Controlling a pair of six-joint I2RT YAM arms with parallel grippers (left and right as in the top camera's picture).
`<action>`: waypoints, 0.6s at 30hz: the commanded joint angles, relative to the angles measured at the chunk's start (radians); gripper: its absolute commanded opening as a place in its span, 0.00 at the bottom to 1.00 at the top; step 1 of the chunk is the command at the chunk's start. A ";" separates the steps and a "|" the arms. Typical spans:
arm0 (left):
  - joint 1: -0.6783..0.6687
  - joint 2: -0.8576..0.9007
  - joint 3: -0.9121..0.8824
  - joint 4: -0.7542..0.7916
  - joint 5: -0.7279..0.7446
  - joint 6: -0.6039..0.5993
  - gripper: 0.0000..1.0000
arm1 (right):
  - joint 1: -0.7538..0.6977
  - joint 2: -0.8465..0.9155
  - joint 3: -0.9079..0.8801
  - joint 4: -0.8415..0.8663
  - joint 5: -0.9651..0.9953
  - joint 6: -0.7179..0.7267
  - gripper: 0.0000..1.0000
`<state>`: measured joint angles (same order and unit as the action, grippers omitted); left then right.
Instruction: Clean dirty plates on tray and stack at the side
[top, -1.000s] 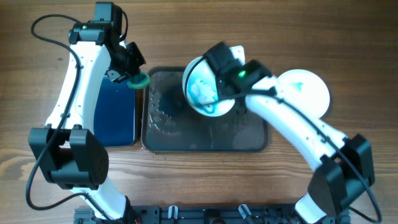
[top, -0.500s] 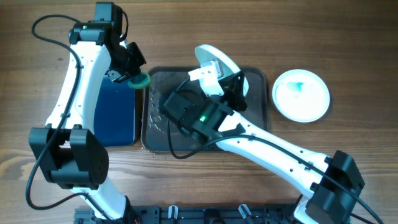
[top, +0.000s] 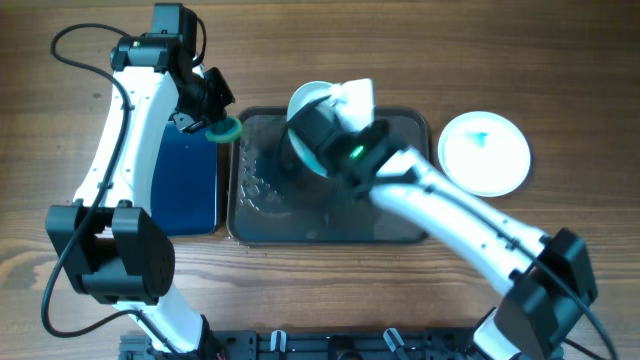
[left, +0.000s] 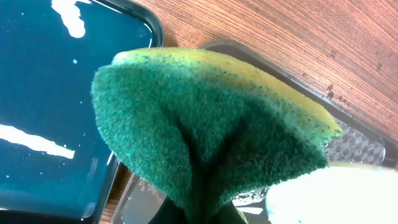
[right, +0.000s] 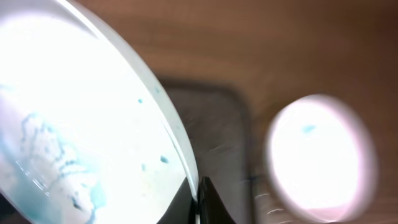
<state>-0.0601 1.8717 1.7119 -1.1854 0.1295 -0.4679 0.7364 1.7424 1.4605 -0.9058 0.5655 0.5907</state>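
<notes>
My right gripper is shut on the rim of a white plate smeared with blue; overhead it holds the plate tilted over the dark tray. My left gripper is shut on a green and yellow sponge, held over the tray's left edge, apart from the plate. A second white plate with a small blue mark lies on the wood right of the tray; it also shows blurred in the right wrist view.
A blue tray with white streaks lies left of the dark tray, also in the left wrist view. The dark tray's floor is wet. Wooden table all round.
My right arm has swung fast with the plate: from the tray's top middle, down and left, now back up with the plate tilted at the tray's top. The left arm has not moved.
</notes>
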 joint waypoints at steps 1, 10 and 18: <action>-0.003 -0.009 0.007 0.007 0.016 0.011 0.04 | -0.130 0.051 -0.061 0.079 -0.563 0.101 0.05; -0.003 -0.009 0.007 0.007 0.016 0.011 0.04 | -0.174 0.199 -0.081 0.119 -0.704 0.055 0.13; -0.007 -0.009 0.007 0.030 0.019 -0.015 0.04 | -0.248 0.210 0.037 0.138 -0.661 -0.487 0.58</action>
<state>-0.0601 1.8717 1.7123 -1.1660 0.1299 -0.4698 0.5274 1.9354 1.4189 -0.7685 -0.1242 0.3534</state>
